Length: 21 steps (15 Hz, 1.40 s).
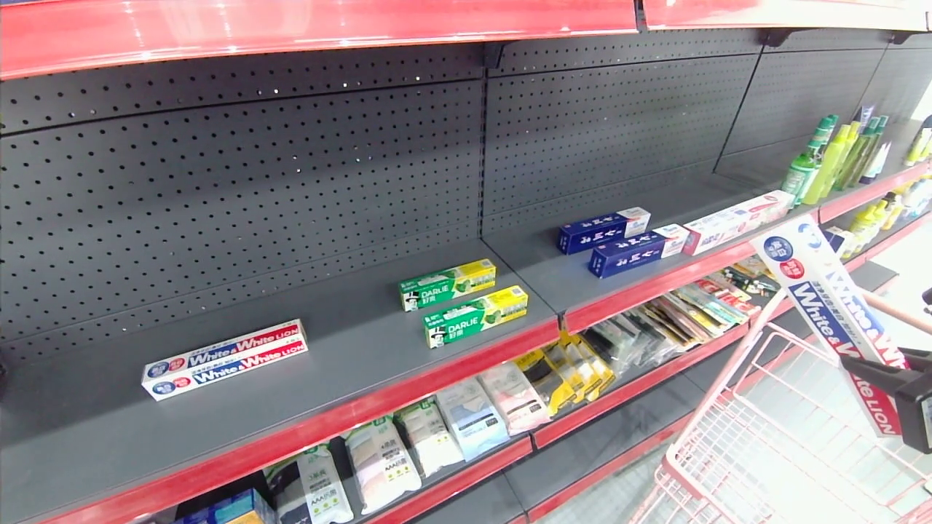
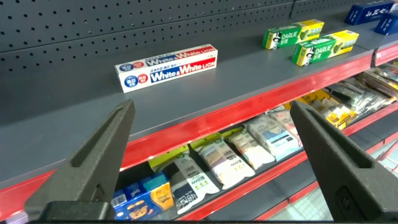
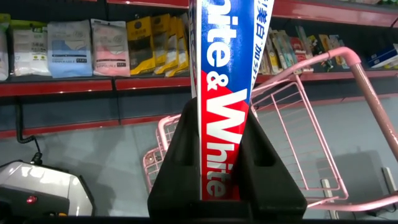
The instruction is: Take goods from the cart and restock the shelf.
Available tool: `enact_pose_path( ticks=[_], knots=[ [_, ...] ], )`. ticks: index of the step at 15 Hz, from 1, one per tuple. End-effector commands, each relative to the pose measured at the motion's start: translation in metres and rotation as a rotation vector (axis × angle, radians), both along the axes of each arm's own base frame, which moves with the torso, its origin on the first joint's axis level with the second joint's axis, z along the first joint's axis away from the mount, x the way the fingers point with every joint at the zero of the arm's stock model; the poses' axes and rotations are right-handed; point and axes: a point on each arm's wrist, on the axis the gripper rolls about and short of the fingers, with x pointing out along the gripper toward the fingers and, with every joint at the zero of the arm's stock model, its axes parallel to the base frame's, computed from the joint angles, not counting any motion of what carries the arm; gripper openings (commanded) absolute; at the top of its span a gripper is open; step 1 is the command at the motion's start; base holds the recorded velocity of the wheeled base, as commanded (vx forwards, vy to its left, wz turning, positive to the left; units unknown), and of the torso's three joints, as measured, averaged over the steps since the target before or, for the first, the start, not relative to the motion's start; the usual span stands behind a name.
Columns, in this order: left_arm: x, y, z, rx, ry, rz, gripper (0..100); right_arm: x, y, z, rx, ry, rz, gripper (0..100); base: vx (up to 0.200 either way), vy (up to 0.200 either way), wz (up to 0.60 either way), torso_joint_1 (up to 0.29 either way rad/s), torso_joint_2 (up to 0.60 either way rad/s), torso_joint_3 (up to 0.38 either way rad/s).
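Black right gripper [image 1: 885, 378] has its jaws closed tight on a long white cardboard toothpaste carton [image 1: 823, 291], gripping it near one end. The carton carries a blue band and a red band with bold white lettering, and round blue and red badges near its free end. It stands tilted over the pink wire cart [image 1: 728, 429], its free end pointing up towards the shelf.

On the dark grey metal shelf [image 1: 349, 342] with its red front edge lies a matching carton [image 1: 224, 359], flat and lengthwise. Farther along lie two green-and-yellow boxes [image 1: 447, 284], then two dark blue boxes [image 1: 603, 230].

In the left wrist view, the left gripper [image 2: 212, 107] is before the shelf with its jaws spread wide and nothing between them, facing the matching carton [image 2: 166, 67].
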Motion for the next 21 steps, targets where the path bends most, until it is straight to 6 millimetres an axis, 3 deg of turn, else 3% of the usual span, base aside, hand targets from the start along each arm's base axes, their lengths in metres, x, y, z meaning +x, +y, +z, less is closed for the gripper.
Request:
enact_pose_path(
  ticks=[1, 14, 21],
  knots=[
    [0.0, 0.0, 0.0001, 0.0, 0.0, 0.0, 100, 0.0001, 0.0001, 0.0008, -0.001, -0.003, 0.002, 0, 0.0, 0.0, 0.0, 0.0, 0.0, 0.0],
    [0.0001, 0.0, -0.0003, 0.0, 0.001, 0.0, 100, -0.0014, -0.0001, 0.0003, -0.003, -0.005, -0.001, 0, 0.0, 0.0, 0.6, 0.004, 0.0, 0.0],
    [0.0, 0.0, 0.0001, 0.0, 0.0, 0.0, 100, 0.0075, 0.0004, 0.0014, 0.107, -0.045, -0.009, 0, 0.0, 0.0, 0.0, 0.0, 0.0, 0.0]
  ],
)
